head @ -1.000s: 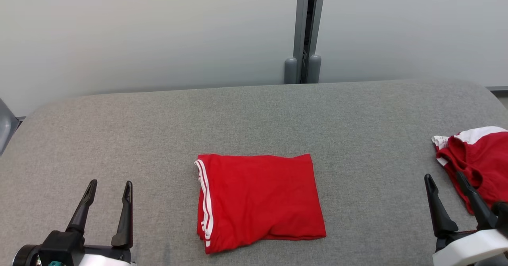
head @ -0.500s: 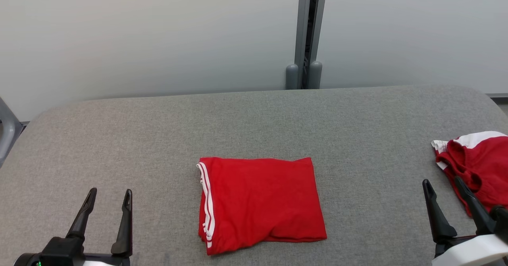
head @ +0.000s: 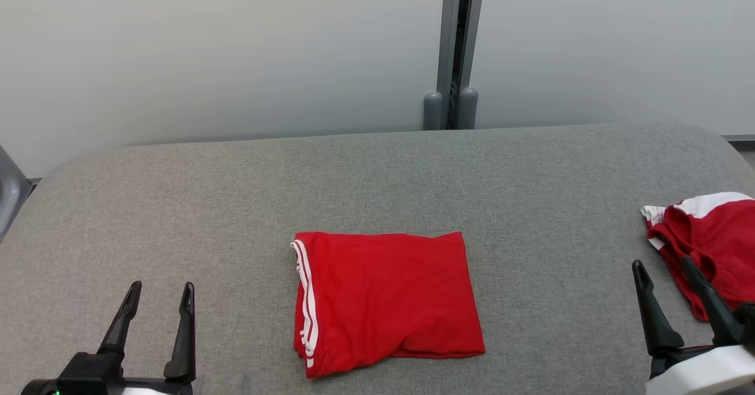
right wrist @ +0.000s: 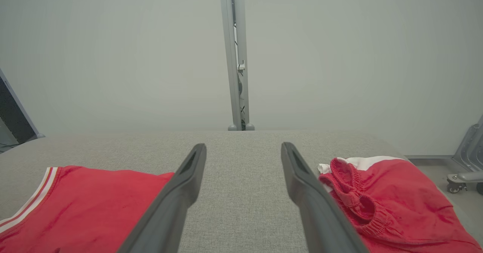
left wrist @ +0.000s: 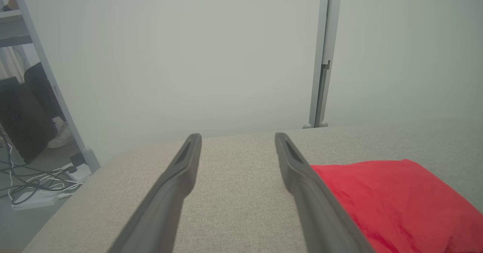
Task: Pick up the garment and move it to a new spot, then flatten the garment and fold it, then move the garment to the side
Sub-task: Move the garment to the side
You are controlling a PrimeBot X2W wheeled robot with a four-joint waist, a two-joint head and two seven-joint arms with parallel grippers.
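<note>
Left claw (head: pixel 163 287) and right claw (head: pixel 662 262) gape empty; garment (head: pixel 386 300) lies lengthwise left-right, stripes (head: pixel 307 306) leftward.

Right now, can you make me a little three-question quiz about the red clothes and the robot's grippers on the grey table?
1. True or false: the folded red garment lies on the grey table between the left gripper and the right gripper, and both grippers are open.
2. Pick one: the stripes along the folded garment's left edge are A) white, B) blue, C) black.
3. Fill in: the crumpled red garment sits nearest the ____ gripper.

Key: 1 true; 2 A; 3 right.
</note>
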